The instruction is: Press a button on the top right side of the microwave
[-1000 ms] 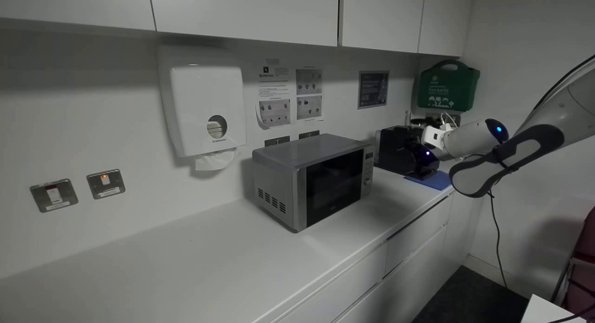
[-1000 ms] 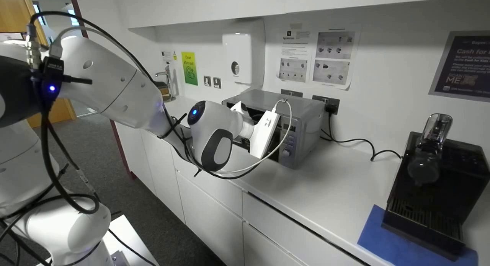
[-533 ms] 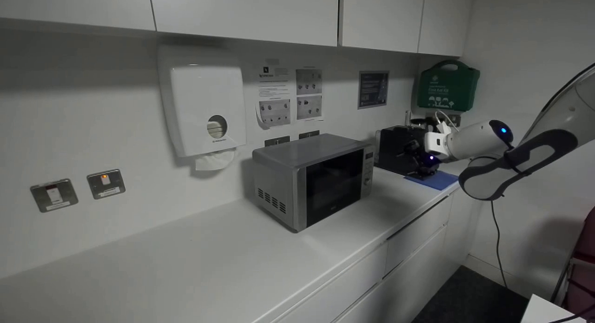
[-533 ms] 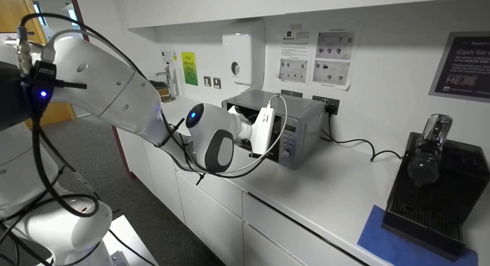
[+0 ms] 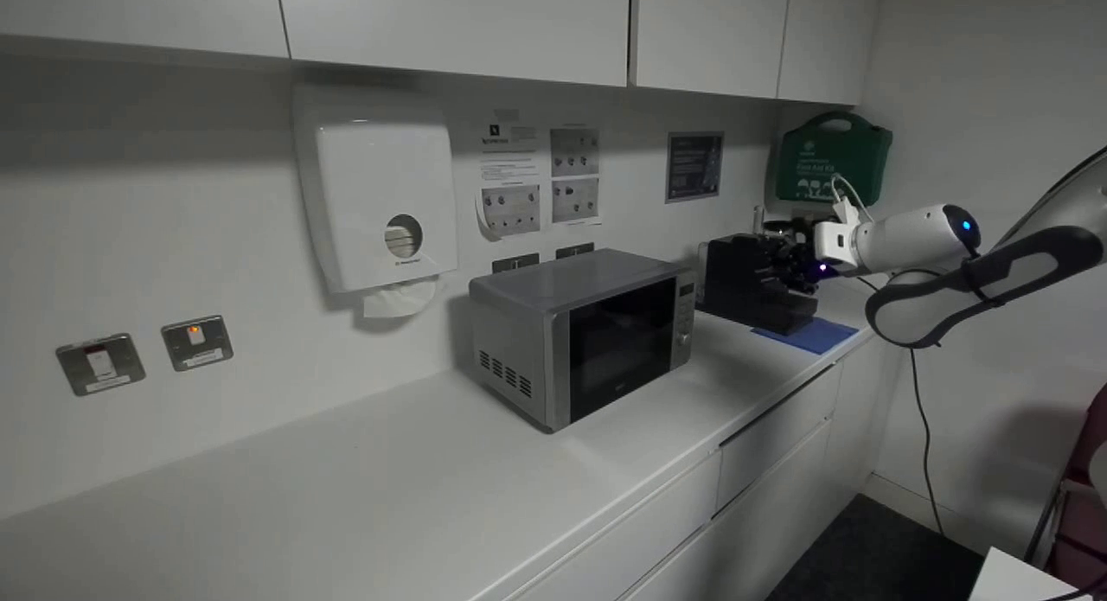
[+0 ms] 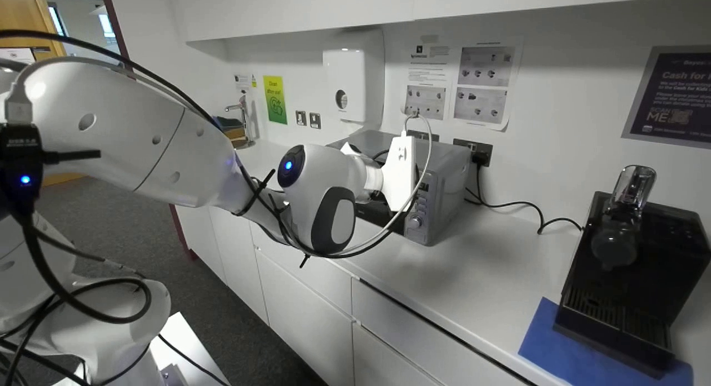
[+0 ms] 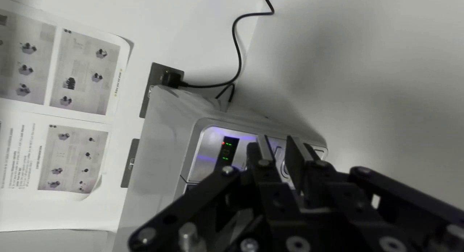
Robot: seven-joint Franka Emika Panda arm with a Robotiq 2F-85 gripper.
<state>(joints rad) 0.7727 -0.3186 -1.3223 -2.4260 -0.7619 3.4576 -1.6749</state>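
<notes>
The silver-grey microwave (image 5: 579, 333) stands on the counter with its dark door facing the room. In the wrist view its control panel carries a lit display (image 7: 226, 152), and part of a round knob (image 7: 284, 169) shows between the fingers. My gripper (image 7: 277, 137) is in front of this panel, its two fingers apart by a narrow gap with nothing held. The fingers hide most of the buttons (image 6: 420, 205), and whether they touch the panel I cannot tell. In an exterior view the white wrist mount (image 6: 400, 172) hides the fingers.
A black coffee machine (image 6: 627, 275) sits on a blue mat (image 6: 541, 330) farther along the counter. The coffee machine's black cable (image 7: 237, 45) runs along the counter. A white cable (image 6: 425, 169) loops off the wrist. Wall cabinets (image 5: 458, 26) overhang the counter.
The arm has shifted: the gripper has risen and moved toward the microwave's control-panel end. Its jaws have drawn closer together. The microwave has not moved.
</notes>
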